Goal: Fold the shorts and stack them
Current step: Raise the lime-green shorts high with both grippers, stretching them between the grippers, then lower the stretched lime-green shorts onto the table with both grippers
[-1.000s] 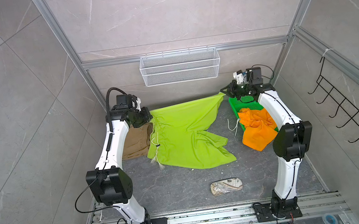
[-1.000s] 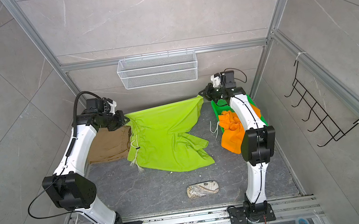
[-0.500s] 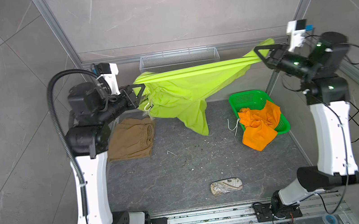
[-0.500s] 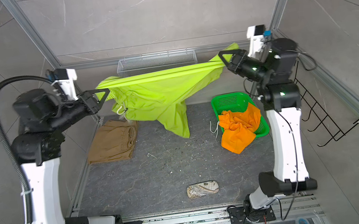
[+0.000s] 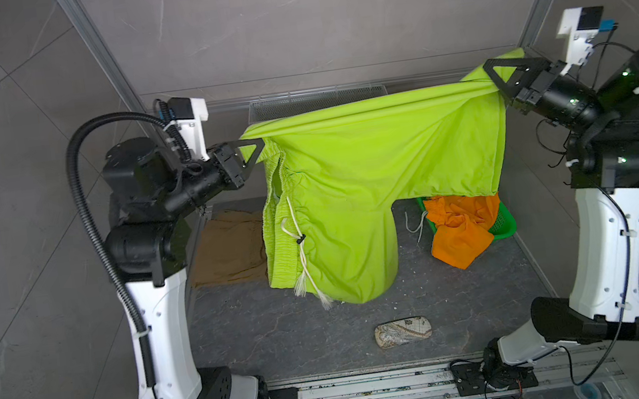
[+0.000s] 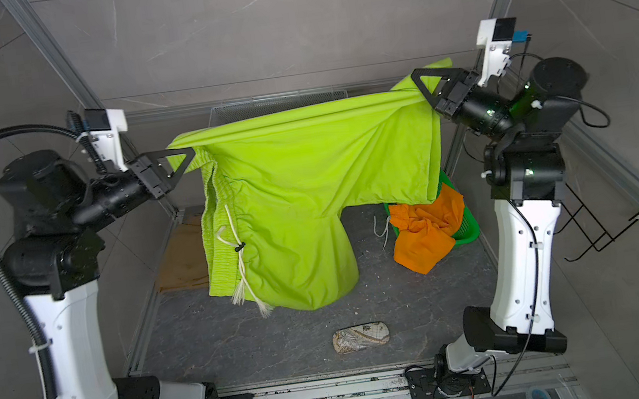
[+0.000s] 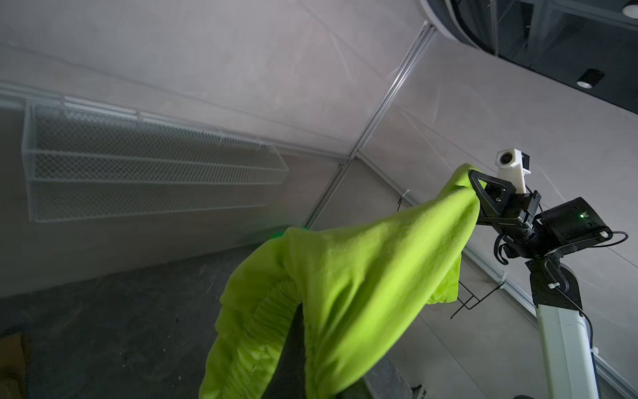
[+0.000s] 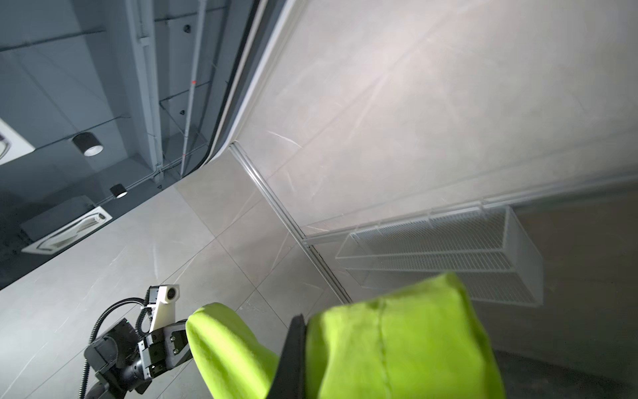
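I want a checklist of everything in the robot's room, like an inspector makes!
Surface: dark grey stone-look tabletop, pale specks scattered.
Job's things: lime green cloth shorts hang stretched between both grippers; tan cloth shorts lie folded near the left arm; bright orange cloth shorts spill crumpled from the green perforated plastic basket.
Clutter: small patterned beige pouch near the front.
Grippers: left gripper shut on the lime shorts' waistband end; right gripper shut on a leg end.
Cables: black ribbed hose along the left arm.
Surroundings: white wire mesh shelf on the back wall; black wire hook rack on the right wall.
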`<state>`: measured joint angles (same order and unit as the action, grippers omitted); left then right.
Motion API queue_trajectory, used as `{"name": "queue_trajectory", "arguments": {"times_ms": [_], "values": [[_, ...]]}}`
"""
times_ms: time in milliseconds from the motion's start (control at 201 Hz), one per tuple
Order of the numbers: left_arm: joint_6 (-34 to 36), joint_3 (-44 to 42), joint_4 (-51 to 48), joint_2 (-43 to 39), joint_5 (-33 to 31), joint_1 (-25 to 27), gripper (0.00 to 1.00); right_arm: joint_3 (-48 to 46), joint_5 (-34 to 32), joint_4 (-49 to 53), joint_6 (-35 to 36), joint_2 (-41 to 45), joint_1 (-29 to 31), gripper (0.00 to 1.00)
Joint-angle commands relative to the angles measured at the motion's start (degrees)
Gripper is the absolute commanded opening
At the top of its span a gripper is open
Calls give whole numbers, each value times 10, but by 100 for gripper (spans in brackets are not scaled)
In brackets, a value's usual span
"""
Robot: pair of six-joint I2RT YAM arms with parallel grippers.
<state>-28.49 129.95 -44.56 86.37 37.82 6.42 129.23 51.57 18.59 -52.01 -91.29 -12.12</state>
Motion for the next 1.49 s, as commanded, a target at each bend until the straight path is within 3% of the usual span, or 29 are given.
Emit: {"name": "queue_trajectory", "arguments": {"times_ms": [0,344,782,1061,1186,1315,1489], "values": [[-34,6,-39,51,-136,-64,0,-56,-125,-39,-21,-54,-71,0],[-81,3,32,65,-88,-62,0,-42,-117,-23,-16,-28,-91,0],[-103,-10,65,-59,-57,-41,0,-18,-95,-53,-84,97,-151,0],[-89,-12,32,-18,-55,-61,0,45,-107,-72,-128,21,-157,0],[-81,-68,35,22,-57,-96,0,5,-112,-67,-96,-22,-124,0],[-56,-137,34,67,-73,-118,0,-80,-150,-50,4,-61,-54,0],[-22,-241,23,141,-116,-126,0,-209,-190,-94,42,-141,6,0]]}}
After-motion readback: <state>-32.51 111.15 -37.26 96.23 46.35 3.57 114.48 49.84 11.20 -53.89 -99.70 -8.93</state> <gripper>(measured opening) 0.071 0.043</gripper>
